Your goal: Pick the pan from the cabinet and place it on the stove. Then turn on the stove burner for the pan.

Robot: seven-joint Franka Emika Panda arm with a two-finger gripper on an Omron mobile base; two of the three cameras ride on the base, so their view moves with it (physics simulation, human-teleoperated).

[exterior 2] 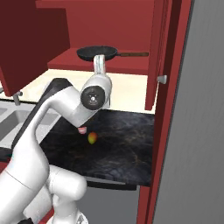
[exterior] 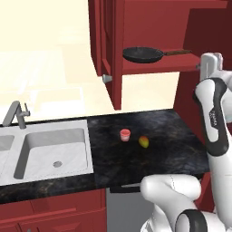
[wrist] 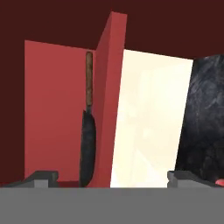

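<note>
The pan (exterior: 142,55) is dark and shallow and lies flat on the bottom shelf of the open red cabinet (exterior: 149,68), its wooden handle (exterior: 176,52) pointing right. From the right base view the pan (exterior 2: 97,53) sits just beyond my raised hand. My gripper (exterior 2: 99,64) hovers in front of the shelf edge, short of the pan, rolled on its side. In the hand view the pan (wrist: 87,148) appears edge-on between the spread fingertips, and the gripper (wrist: 111,179) is open with nothing in it. The stove and its burner are out of view.
The cabinet's open door (exterior: 113,54) hangs left of the pan, with a silver knob (exterior: 107,78). Below is a black counter (exterior: 158,158) with a small red cup (exterior: 125,134) and a yellow-red fruit (exterior: 143,142). A steel sink (exterior: 54,149) and faucet (exterior: 16,113) lie left. A tall grey panel (exterior 2: 192,131) stands at the right.
</note>
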